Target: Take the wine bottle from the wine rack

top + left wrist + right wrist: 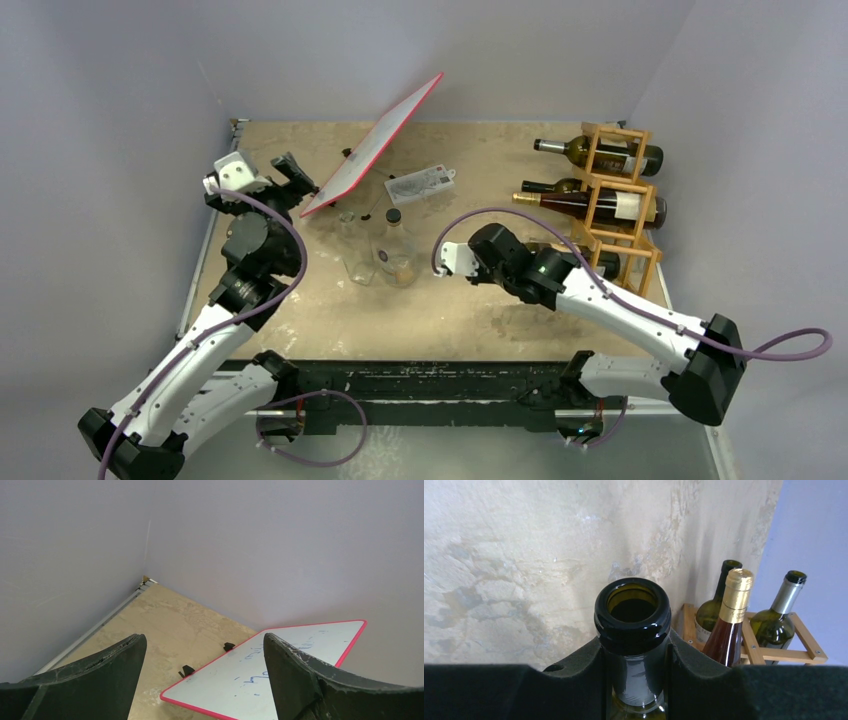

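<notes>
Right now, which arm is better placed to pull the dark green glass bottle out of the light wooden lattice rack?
Right. The right gripper is shut on the bottle neck near the rack; the left gripper hangs open far off by the red-edged board.

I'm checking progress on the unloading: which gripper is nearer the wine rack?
Right. The right gripper grips the neck of a wine bottle beside the wine rack; the left gripper hangs open across the table by the red-edged whiteboard.
</notes>
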Robot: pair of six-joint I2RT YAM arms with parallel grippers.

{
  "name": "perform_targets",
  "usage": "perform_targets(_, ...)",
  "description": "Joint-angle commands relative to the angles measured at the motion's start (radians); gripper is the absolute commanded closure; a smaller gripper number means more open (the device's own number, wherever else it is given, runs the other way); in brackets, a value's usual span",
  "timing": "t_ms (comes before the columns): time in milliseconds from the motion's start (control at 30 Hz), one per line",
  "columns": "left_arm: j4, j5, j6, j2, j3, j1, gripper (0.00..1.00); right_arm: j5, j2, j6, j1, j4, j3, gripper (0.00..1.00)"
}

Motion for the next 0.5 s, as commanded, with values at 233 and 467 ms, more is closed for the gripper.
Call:
perform_targets(233, 0.009, 0.022, -0.032, -0.006, 0.045, 0.012, 0.15, -0.019, -0.05, 0.2, 0.09, 0.063, 0.139, 1.0)
perform_targets(467, 0.006, 0.027, -0.038, -0.003, 0.045, 0.011, 0.15, -0.059, -0.058, 0.218, 0.122, 0.067, 0.166, 1.0)
